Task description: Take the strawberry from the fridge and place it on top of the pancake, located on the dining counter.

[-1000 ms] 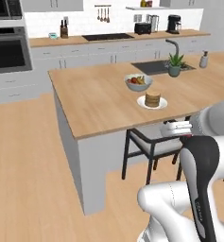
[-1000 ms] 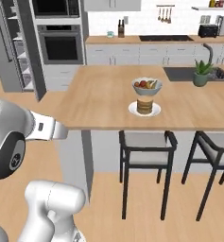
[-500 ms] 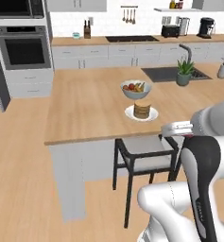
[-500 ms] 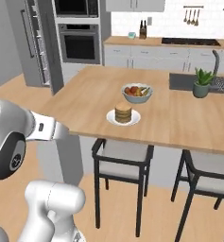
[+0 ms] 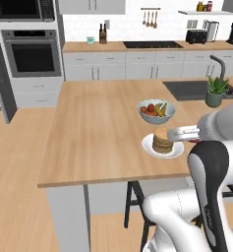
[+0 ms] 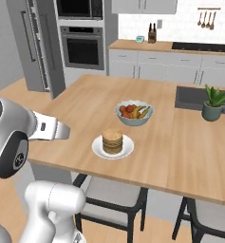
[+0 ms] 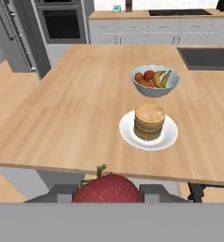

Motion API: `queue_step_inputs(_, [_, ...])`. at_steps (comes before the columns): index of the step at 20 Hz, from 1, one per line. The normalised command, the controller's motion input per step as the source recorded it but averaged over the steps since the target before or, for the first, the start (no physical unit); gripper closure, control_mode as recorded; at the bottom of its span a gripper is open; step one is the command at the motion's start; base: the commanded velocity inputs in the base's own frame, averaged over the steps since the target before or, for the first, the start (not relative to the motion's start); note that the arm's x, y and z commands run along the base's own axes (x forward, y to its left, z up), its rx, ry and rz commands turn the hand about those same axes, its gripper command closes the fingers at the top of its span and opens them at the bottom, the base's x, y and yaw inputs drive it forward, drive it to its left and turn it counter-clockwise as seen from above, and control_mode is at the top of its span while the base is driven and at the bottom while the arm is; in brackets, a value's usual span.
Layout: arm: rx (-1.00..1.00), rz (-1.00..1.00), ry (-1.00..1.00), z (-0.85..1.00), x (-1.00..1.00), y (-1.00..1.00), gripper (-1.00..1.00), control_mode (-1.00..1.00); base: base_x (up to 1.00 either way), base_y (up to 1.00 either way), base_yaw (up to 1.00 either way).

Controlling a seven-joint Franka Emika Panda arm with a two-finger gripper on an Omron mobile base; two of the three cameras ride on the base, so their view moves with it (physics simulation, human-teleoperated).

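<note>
You have the fetching half done: the strawberry [image 7: 107,189] is out of the fridge [image 6: 34,45] and sits at the bottom of the hand view, pinched between the two fingers [image 7: 61,193], which stand partly closed against its sides rather than spread wide or pressed together. What is left for you is the placing. The pancake [image 7: 149,121] stack waits on its white plate [image 7: 127,134] on the light-wood bench [image 7: 71,108], just in front of the fruit bowl [image 7: 155,81], and its top is bare. In the hand view the berry sits short of the bench's near edge, to the left of the stack, so I judge you need to carry it forward and a little right, bring it over the middle of the stack, lower it and only then let the fingers part.
</note>
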Motion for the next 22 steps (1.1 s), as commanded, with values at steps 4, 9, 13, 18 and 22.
queue_step_inputs(4, [0.0, 0.0, 0.0, 0.0, 0.0, 0.0, 1.0, 1.0, 1.0, -0.25, 0.0])
queue_step_inputs(9, [0.01, 0.0, 0.1, -0.1, 0.6, -0.33, 1.0, -1.0, 0.4, -0.11, 0.0])
queue_step_inputs(13, [0.0, -0.02, 0.22, -0.36, 0.79, -0.71, 1.0, -1.0, 0.0, 0.0, 0.0])
queue_step_inputs(18, [0.0, -0.11, 0.07, -0.48, 0.72, -0.52, 1.0, -1.0, 0.0, 0.0, 0.0])
queue_step_inputs(22, [0.0, -0.08, 0.0, -0.24, 0.97, -0.33, 1.0, -1.0, 0.0, 0.0, 0.0])
